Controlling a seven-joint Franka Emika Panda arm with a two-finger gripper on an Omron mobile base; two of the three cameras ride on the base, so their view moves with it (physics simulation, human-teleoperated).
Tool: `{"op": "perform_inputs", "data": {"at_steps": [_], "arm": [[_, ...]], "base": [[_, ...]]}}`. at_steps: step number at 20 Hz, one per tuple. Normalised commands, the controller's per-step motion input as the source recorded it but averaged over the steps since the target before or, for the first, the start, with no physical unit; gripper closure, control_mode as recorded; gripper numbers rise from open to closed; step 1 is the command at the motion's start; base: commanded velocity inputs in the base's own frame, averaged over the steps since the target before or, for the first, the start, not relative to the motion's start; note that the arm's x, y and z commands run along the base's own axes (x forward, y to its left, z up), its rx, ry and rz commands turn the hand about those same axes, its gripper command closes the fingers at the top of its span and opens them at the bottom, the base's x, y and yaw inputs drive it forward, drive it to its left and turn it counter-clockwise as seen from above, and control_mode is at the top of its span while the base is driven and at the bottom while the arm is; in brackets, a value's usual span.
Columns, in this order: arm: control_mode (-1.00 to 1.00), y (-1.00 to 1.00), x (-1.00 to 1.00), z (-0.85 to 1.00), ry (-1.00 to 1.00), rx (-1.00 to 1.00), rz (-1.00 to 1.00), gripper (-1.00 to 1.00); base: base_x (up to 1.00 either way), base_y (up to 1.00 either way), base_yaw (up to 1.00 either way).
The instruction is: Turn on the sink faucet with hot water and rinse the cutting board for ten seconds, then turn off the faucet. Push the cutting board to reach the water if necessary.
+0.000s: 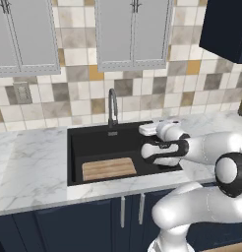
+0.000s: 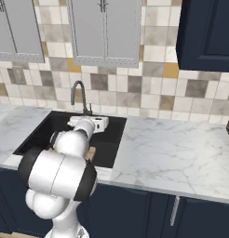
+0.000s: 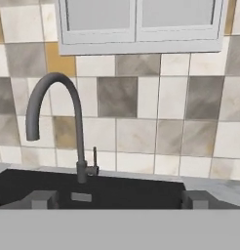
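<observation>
A striped wooden cutting board is seen flat on the matte black sink floor. The gripper is held spread, empty, facing the curved gooseneck faucet.

Bright, even, shadowless rendered light; soft, slightly blurred detail.

Patchwork beige, grey and ochre wall tiles are shown at centre, grey wall cabinets above, white marble countertop and navy base cabinets below.
</observation>
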Motion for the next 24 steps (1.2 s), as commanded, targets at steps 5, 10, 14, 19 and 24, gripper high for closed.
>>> {"op": "perform_inputs", "data": {"at_steps": [5,10,14,19,24], "arm": [[-1.00,0.00,0.33,-0.26,-0.02,0.00,0.00,-1.00],[-1.00,0.00,0.31,-0.07,0.00,0.00,0.00,-1.00],[-1.00,0.01,0.37,-0.14,0.00,0.00,0.00,-1.00],[-1.00,0.06,0.25,-0.12,0.00,0.00,0.00,-1.00],[-1.00,0.25,0.15,-0.15,-0.01,0.00,0.00,-1.00]], "base": [[0.00,0.00,0.00],[0.00,0.00,0.00],[0.00,0.00,0.00],[0.00,0.00,0.00],[0.00,0.00,0.00]]}}
